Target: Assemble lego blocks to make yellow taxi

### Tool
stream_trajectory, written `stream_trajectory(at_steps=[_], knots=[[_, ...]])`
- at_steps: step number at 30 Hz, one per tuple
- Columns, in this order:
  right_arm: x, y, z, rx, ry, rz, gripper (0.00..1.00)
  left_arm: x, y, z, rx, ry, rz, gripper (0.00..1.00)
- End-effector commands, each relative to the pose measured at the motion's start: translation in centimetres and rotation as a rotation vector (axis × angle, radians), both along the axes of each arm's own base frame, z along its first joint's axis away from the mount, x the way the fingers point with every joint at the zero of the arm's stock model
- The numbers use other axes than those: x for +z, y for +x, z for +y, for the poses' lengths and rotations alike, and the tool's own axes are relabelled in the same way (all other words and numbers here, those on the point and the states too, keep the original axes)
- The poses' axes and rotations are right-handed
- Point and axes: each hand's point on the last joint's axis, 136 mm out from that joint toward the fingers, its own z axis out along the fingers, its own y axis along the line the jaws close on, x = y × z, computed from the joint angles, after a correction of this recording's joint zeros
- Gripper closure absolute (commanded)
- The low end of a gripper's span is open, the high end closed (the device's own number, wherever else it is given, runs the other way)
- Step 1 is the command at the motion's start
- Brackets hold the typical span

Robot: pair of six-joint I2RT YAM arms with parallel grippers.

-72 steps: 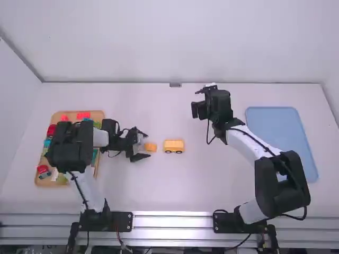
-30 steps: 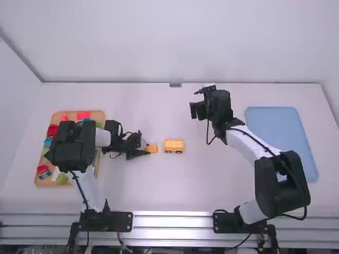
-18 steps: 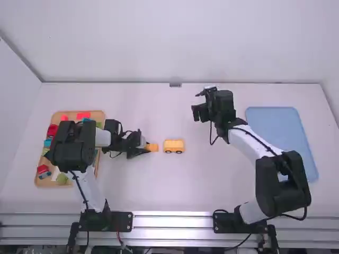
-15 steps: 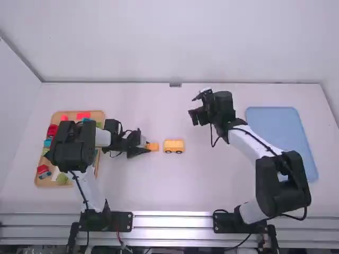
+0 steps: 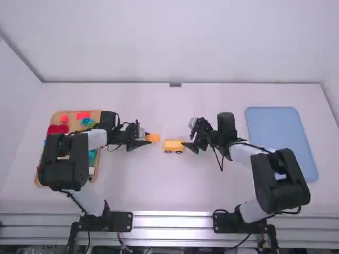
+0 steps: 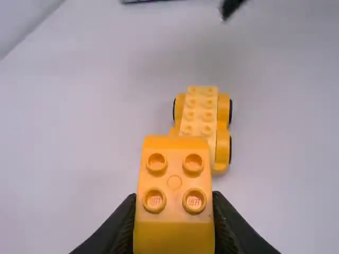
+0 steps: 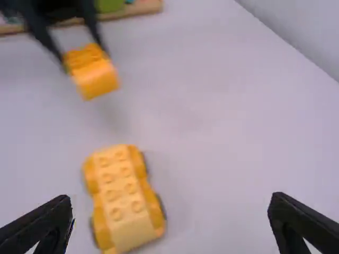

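Block in grip, we are looking at the left gripper (image 5: 142,138), whose jaws are closing around the sides of a small orange block (image 6: 175,177). We are seeing four studs showing on top of it, and it is hanging above the white table (image 5: 175,185), left of the yellow car base (image 5: 174,145) and slightly farther away. The car base is standing upright on its dark wheels around the middle of the table, its length running left to right and its two rows of studs facing up. On the right side of it, we are holding the right gripper (image 5: 190,134) near its end, with the jaws spreading wide and nothing sitting between the fingertips. We are finding a gap between block and car base, so they are remaining two separate pieces. Over at the left, the left arm is partly covering a wooden tray (image 5: 96,112) that is holding red, green and blue pieces. At the right, beyond the right gripper, a flat blue mat (image 5: 283,137) is lying on the table.
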Motion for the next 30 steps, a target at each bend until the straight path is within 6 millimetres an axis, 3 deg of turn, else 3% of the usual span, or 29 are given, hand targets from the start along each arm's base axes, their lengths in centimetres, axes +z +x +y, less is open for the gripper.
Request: stream_trajectory(at_steps=[1, 7, 16, 21, 24, 30], knots=[[0.5, -3.4, 0.8, 0.210, 0.137, -0.030, 0.02, 0.7, -0.6, -1.4, -0.028, -0.037, 0.034, 0.83], [-1.5, -2.4, 1.1, 0.309, 0.248, 0.025, 0.02, 0.3, -0.6, -3.8, -0.057, 0.003, 0.032, 0.85], [-5.3, -1.5, 2.2, 0.379, 0.295, 0.082, 0.02, 0.5, -0.8, -5.5, -0.067, 0.002, 0.053, 0.88], [-6.8, -1.8, 2.7, 0.387, 0.249, 0.053, 0.02, 0.5, -0.8, -5.5, -0.065, -0.001, 0.057, 0.88], [-8.7, -1.5, 3.4, 0.340, 0.138, 0.062, 0.02, 0.6, -0.6, -5.8, -0.053, -0.008, 0.071, 0.88], [-9.3, -1.1, 3.9, 0.327, 0.094, 0.055, 0.02, 0.6, -0.7, -5.7, -0.055, -0.007, 0.071, 0.89]])
